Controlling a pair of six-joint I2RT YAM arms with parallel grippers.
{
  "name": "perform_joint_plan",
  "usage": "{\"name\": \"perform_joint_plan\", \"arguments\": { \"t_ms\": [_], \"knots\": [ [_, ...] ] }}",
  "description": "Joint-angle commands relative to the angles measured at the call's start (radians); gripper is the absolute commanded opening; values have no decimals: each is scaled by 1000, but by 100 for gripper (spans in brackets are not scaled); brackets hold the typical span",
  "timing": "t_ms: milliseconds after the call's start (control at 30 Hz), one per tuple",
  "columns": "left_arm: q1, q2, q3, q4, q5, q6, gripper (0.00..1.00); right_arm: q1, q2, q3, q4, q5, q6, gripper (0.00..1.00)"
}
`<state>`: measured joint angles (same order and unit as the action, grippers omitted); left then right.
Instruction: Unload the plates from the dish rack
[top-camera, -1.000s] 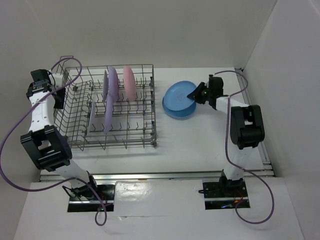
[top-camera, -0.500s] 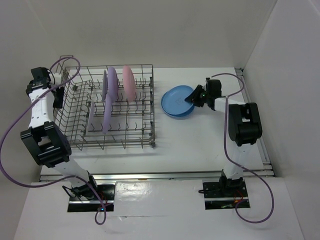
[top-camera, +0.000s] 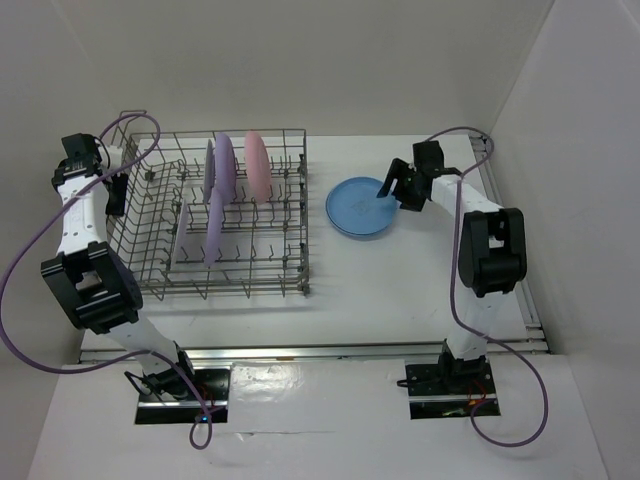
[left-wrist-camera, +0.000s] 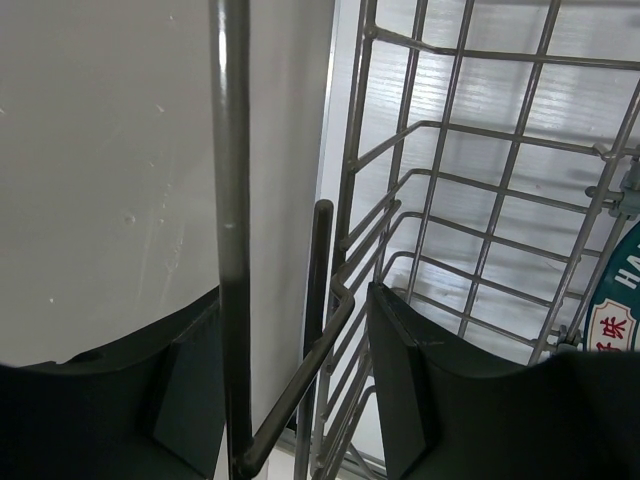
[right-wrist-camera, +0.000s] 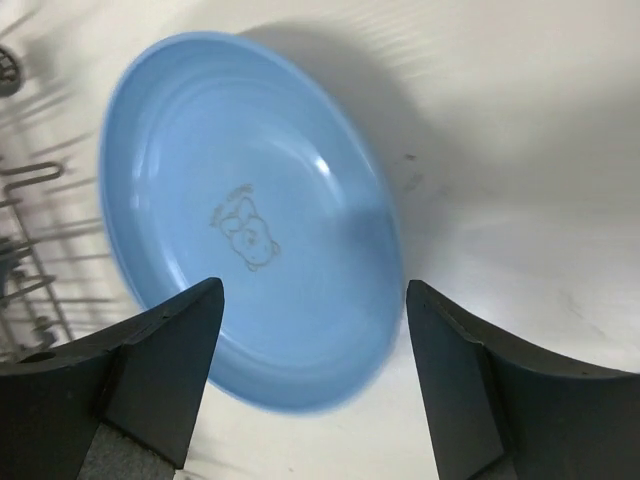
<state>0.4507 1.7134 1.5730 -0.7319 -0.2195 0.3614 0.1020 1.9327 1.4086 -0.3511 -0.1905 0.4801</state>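
A pastel blue plate (top-camera: 359, 207) lies flat on another blue plate on the white table (top-camera: 400, 290), face up, just to the right of the dish rack (top-camera: 140, 240) and apart from it. From the right wrist view a small printed figure shows in the middle of this plate (right-wrist-camera: 250, 220).

The right gripper (top-camera: 392, 188) hangs over the plate's right edge. Its fingers are spread wide and hold nothing, with bare space between them.

Inside the grey wire rack more plates stand on edge between the tines. Two lavender plates (top-camera: 225, 165) and a pink plate (top-camera: 258, 165) stand in the far row, and another lavender plate (top-camera: 215, 228) stands nearer.

Over at the middle of the rack's left side the left gripper (top-camera: 115, 188) straddles the rack's side wire (left-wrist-camera: 322, 330). Its fingers (left-wrist-camera: 400, 380) stand apart and the wire sits loose in the gap, not pinched.
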Motion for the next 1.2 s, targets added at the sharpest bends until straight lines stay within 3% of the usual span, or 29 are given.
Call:
{"name": "perform_joint_plan", "arguments": {
  "t_ms": [0, 133, 400, 500, 833, 1133, 1167],
  "knots": [
    [14, 40, 9, 15, 37, -16, 64, 8, -127, 33, -193, 216, -54, 81],
    [14, 40, 9, 15, 37, -16, 64, 30, -158, 33, -213, 313, -73, 81],
    [14, 31, 18, 6, 37, -16, 64, 116, -32, 26, -49, 204, -121, 52],
    [14, 31, 18, 6, 46, -16, 64, 116, 26, 39, -26, 180, -112, 48],
    [5, 9, 120, -26, 37, -25, 64, 136, 48, 62, -17, 180, -110, 46],
    [-50, -75, 379, -95, 164, -26, 80, 166, -115, 105, -5, 204, -110, 46],
    [-75, -84, 401, -113, 181, -26, 83, 179, -148, 116, -5, 204, -110, 50]
  ]
}}
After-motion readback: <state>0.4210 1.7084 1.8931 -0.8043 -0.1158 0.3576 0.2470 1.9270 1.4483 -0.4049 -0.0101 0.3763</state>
